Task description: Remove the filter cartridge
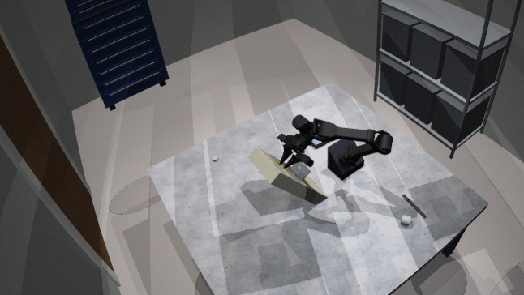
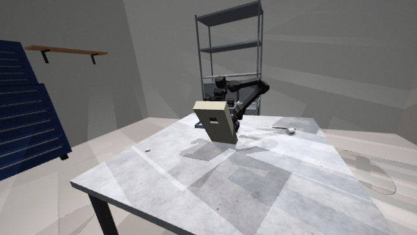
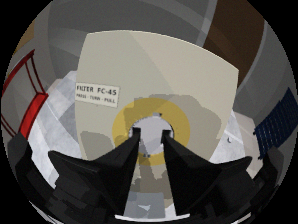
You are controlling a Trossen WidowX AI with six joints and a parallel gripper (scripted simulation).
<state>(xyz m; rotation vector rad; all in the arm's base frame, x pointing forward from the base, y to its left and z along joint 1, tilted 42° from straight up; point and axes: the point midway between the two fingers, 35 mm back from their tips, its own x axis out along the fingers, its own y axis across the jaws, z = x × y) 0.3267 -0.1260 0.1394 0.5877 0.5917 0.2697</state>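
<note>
The round pale filter cartridge (image 3: 152, 123) sits in a yellow ring (image 3: 182, 131) on the cream service panel (image 1: 264, 164) (image 2: 223, 130) (image 3: 112, 60), which leans on the table. My gripper (image 1: 283, 164) (image 3: 150, 139) is partly open, with nothing gripped between its fingers. In the wrist view its two fingertips lie over the left and right sides of the cartridge face, where they cover the slots. How deep they reach is hidden. A tray with a dark rim (image 1: 318, 143) (image 2: 198, 126) is partly hidden behind the arm and panel.
A grey block-like part (image 1: 300, 171) (image 3: 145, 204) stands out from the panel's front below the cartridge. A white cylinder (image 1: 405, 220) (image 2: 290, 131) and a dark bar (image 1: 414, 206) lie off to one side. A small white piece (image 1: 215, 158) (image 2: 147, 150) lies beyond the panel.
</note>
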